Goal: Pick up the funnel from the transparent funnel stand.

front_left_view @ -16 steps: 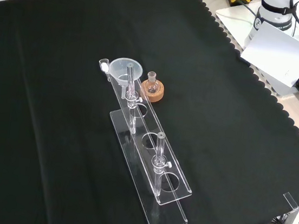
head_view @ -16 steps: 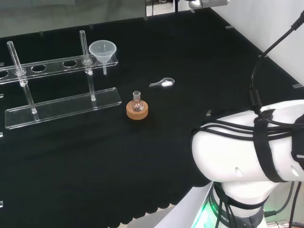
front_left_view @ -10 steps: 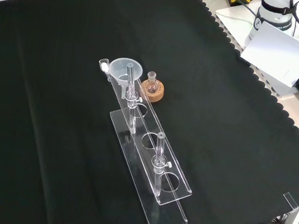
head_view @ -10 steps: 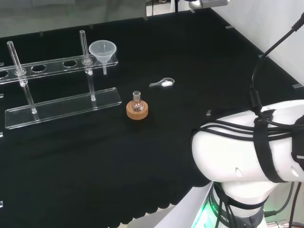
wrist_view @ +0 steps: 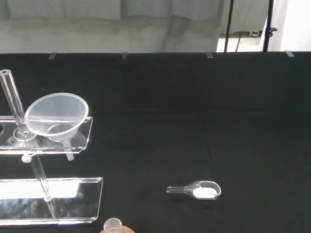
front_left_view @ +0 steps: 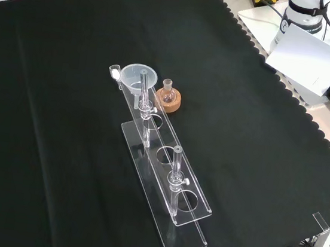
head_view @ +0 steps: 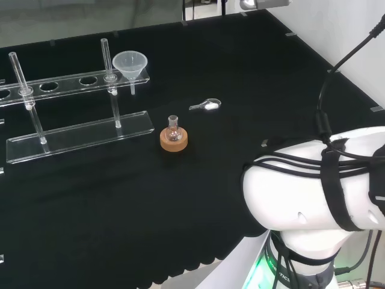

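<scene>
A clear funnel [head_view: 130,64] sits upright in the end hole of the transparent funnel stand [head_view: 78,135], at the stand's right end in the head view. In the front view the funnel [front_left_view: 137,77] is at the stand's [front_left_view: 193,214] far end. The wrist view has the funnel [wrist_view: 57,116] resting in the stand's upper shelf [wrist_view: 82,141], its stem hanging below. The arm's white links [head_view: 319,192] stand at the head view's lower right, well away from the funnel.
A small round flask [head_view: 174,127] stands on a cork ring [head_view: 174,141] in front of the stand. A clear scoop with white powder [head_view: 206,105] lies to the right of the funnel in the head view. Two thin upright rods [head_view: 107,60] carry the shelf.
</scene>
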Action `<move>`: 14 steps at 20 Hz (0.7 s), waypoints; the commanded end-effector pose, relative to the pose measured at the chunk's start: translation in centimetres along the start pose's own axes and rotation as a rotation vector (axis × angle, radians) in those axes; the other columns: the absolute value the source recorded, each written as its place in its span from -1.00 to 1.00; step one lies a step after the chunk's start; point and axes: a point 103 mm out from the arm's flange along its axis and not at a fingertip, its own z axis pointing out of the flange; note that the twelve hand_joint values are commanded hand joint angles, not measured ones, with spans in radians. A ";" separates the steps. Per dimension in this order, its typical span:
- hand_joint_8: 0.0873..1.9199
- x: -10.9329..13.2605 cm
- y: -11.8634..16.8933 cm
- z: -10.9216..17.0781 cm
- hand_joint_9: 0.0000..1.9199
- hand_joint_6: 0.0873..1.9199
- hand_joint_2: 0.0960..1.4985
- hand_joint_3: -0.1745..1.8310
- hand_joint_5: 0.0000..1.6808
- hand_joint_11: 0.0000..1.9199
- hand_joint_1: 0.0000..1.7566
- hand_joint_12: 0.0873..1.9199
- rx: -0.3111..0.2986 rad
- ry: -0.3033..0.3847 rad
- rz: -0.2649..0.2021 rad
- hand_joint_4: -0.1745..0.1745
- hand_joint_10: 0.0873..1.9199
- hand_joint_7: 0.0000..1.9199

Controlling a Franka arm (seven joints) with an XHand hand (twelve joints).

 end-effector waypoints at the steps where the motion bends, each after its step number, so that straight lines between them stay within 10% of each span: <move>1: -0.53 0.0 1.5 0.6 -0.79 -1.00 0.47 -0.36 -0.77 -0.76 -1.00 0.35 0.001 0.008 0.032 0.18 -0.43 -0.99; 14: -0.53 1.5 9.5 5.7 -0.79 -1.00 0.47 -0.37 -0.75 -0.76 -1.00 0.35 0.078 0.001 0.007 0.19 -0.43 -0.98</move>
